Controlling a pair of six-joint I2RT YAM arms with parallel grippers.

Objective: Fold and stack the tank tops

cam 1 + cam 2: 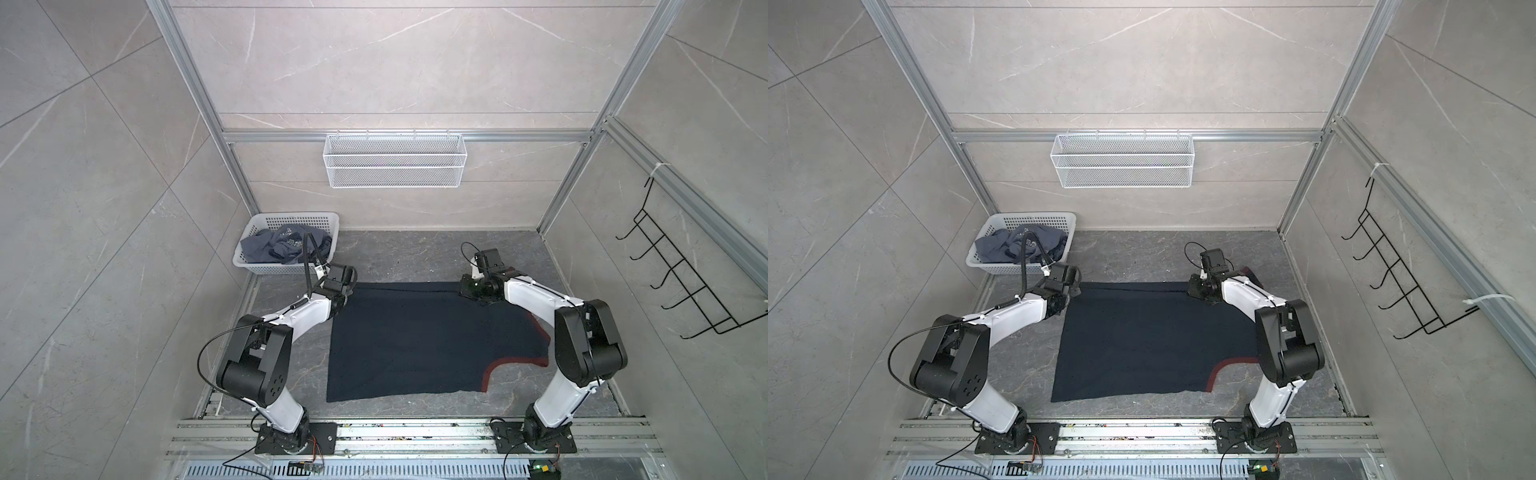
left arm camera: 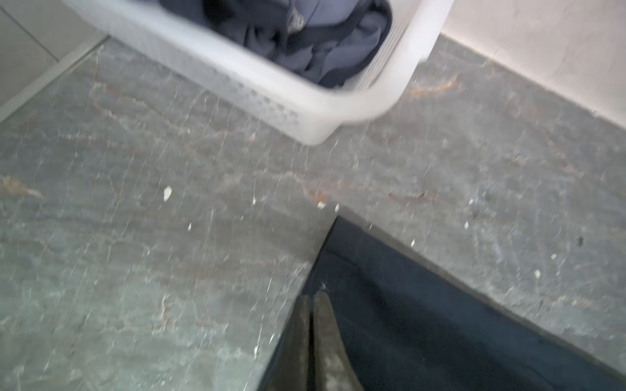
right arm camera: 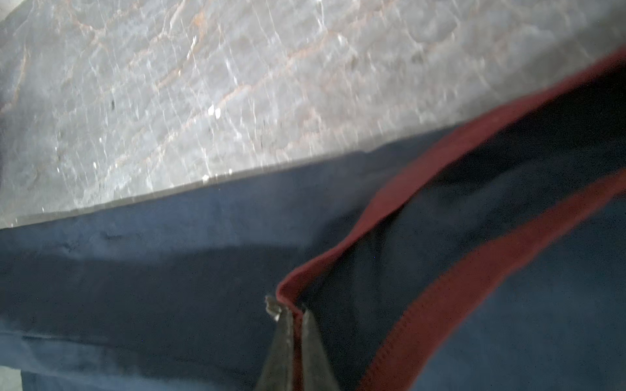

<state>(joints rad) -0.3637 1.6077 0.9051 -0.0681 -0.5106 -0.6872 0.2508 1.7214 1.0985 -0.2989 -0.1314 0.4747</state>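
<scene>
In both top views the navy tank top [image 1: 415, 340] lies spread flat on the grey table [image 1: 395, 257], its far edge drawn in a straight line between the two arms. The slate blue-grey tank top [image 1: 286, 245] sits crumpled in the white basket [image 1: 257, 266] at the far left corner.

In the left wrist view the left gripper [image 2: 313, 299] is pinched closed on the navy top's corner, with the basket near.

In the right wrist view the right gripper [image 3: 294, 313] is clamped on the red trim [image 3: 440, 162] at the armhole.

Both pinches look shallow, so the cloth could slip out. If the arms move unevenly the fold would skew, and the left arm might nudge the basket.
</scene>
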